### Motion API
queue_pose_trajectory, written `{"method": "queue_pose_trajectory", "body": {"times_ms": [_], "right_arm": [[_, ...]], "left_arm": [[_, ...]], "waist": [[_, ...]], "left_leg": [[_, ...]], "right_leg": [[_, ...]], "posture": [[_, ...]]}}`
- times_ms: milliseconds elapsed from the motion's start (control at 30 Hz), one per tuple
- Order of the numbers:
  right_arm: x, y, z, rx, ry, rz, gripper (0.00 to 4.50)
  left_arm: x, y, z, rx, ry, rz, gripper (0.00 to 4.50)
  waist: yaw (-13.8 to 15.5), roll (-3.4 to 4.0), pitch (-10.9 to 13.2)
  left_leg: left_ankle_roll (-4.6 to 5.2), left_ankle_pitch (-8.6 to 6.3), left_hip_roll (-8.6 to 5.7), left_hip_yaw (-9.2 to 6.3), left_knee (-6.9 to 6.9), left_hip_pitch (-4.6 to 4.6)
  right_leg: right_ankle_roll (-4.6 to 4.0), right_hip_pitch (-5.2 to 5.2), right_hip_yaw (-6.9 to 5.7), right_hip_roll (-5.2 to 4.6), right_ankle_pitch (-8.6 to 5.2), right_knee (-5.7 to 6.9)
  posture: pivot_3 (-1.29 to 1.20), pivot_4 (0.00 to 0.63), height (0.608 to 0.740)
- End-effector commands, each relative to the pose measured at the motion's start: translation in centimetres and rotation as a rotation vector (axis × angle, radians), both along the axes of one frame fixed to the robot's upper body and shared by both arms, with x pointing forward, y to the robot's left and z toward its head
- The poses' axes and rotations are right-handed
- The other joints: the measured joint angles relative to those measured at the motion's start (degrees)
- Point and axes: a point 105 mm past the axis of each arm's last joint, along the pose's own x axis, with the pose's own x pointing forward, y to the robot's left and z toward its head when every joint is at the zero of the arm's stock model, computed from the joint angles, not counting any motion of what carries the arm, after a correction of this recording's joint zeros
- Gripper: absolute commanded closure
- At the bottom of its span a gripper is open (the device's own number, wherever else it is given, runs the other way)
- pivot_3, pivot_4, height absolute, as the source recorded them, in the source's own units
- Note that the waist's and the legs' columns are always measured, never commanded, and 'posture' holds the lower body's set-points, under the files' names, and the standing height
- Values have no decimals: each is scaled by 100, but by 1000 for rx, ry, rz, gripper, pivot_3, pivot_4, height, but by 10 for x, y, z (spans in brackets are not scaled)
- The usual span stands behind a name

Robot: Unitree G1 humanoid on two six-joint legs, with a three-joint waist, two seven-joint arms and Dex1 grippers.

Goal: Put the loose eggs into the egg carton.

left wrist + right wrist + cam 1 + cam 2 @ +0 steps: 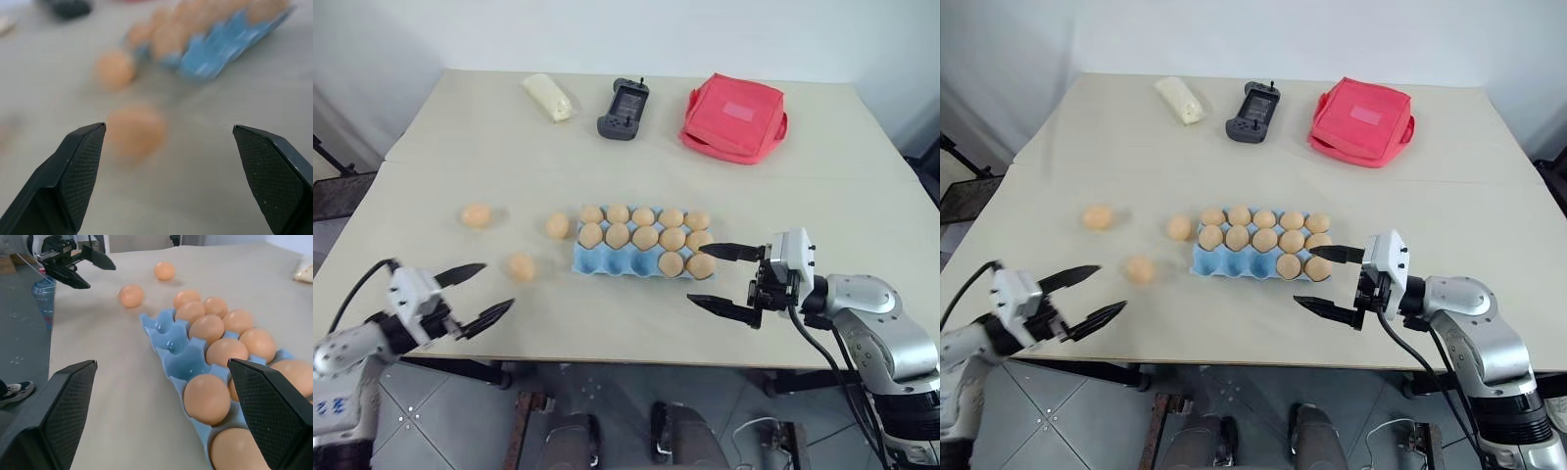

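Egg carton (607,260) sits mid-counter (822,201), twelve eggs seated by my count; three cups along the near row are empty. Three loose eggs on the counter to its left: one (558,226) touching or just beside the carton's end (hard to tell), one (520,266) nearer the front edge, one (477,215) farthest left. Left gripper (477,293) is moving well above the counter near the front-left edge, fingers wide and empty, aimed at the nearest loose egg, likely lining up a grasp. Right gripper (722,276) fingers wide, empty, held well above the counter just off the carton's front-right corner.
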Motion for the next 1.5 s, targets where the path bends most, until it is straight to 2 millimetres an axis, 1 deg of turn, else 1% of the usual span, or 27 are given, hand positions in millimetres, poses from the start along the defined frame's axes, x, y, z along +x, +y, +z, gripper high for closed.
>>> {"method": "queue_pose_trajectory", "body": {"times_ms": [33,67,167,333,433,500,567,633,700,800,933,967,1100,1167,1267,1367,1500], "right_arm": [[-1,3,10,11,-44,28,0],[0,3,11,10,-45,28,0],[0,3,11,8,-49,30,0],[-1,2,8,3,-45,27,0],[-1,3,7,7,-45,26,0],[-1,5,7,11,-45,25,0],[-1,6,6,14,-44,26,0],[-1,9,6,21,-46,30,0],[-2,11,7,25,-48,33,0],[-2,12,7,28,-49,33,0],[-3,10,6,28,-48,16,0],[-3,9,5,28,-47,11,0],[-4,7,3,30,-40,-6,0],[-5,5,2,30,-36,-21,0],[-4,-1,0,20,-30,-47,0],[-4,-9,-1,9,-29,-85,0],[-5,-20,-1,1,-35,-140,0]], "left_arm": [[0,2,7,4,-48,6,98],[3,-1,6,2,-47,-3,98],[9,-7,4,-5,-44,-20,98],[38,-26,9,-73,-51,-58,98],[52,-34,10,-86,-52,-74,98],[60,-42,4,-96,-20,-103,98],[69,-49,-7,-96,23,-114,98],[79,-52,-16,-65,34,-107,98],[87,-53,-19,-57,38,-100,98],[90,-57,-17,-40,18,-118,621],[85,-61,-7,-49,-20,-166,1818],[82,-65,-2,-55,-36,-191,1965],[75,-92,19,-51,-85,-327,1988],[74,-116,33,-50,-102,-419,1988],[75,-150,47,-50,-102,-527,1988],[83,-183,51,-12,-92,-605,1988],[93,-209,48,2,-82,-664,1988]], "waist": [[56,0,0],[58,0,0],[46,0,0],[40,0,0],[25,0,0],[18,0,0],[25,0,0],[33,-1,0],[37,-2,-1],[40,-2,-1],[30,-2,-1],[31,-2,-1],[34,-2,-1],[62,-2,-1],[99,-2,-1],[109,-2,-1],[107,-2,-1]], "left_leg": [[-5,-3,-1,-1,0,0],[-24,-13,-3,-2,0,-1],[-24,-14,-7,-1,1,-2],[-26,-10,-8,0,-7,-2],[-4,7,-7,2,-7,-1],[-4,6,-5,16,-6,0],[-3,6,-5,24,-2,2],[-3,6,-5,27,3,3],[-2,6,-5,29,10,2],[0,6,-5,29,17,3],[0,6,-4,29,17,3],[-1,6,-4,29,16,3],[-11,10,-3,28,14,1],[-11,10,-4,28,16,1],[-8,10,-7,25,26,0],[-2,9,-9,29,39,0],[-2,10,-9,34,44,0]], "right_leg": [[0,1,-2,-2,0,-1],[0,1,-4,-6,0,-1],[0,5,-5,-14,0,-5],[1,1,-16,-15,1,-2],[3,0,-29,-14,1,4],[3,-2,-34,-14,2,6],[6,-1,-40,-14,3,8],[7,-1,-41,-14,4,11],[8,-1,-43,-12,4,14],[8,-1,-42,-13,5,22],[8,-2,-39,-15,5,25],[8,-2,-40,-15,5,24],[8,-3,-41,-16,5,21],[9,0,-41,-17,5,19],[12,6,-42,-18,7,19],[19,11,-38,-16,11,21],[21,13,-36,-6,12,22]], "posture": [[0,150,740],[0,150,740],[0,150,740],[0,150,740],[0,150,740],[0,150,740],[0,150,740],[0,150,740],[0,150,740],[0,150,740],[0,150,740],[0,150,740],[0,150,740],[0,150,740],[0,150,740],[0,150,740],[0,150,740]]}}
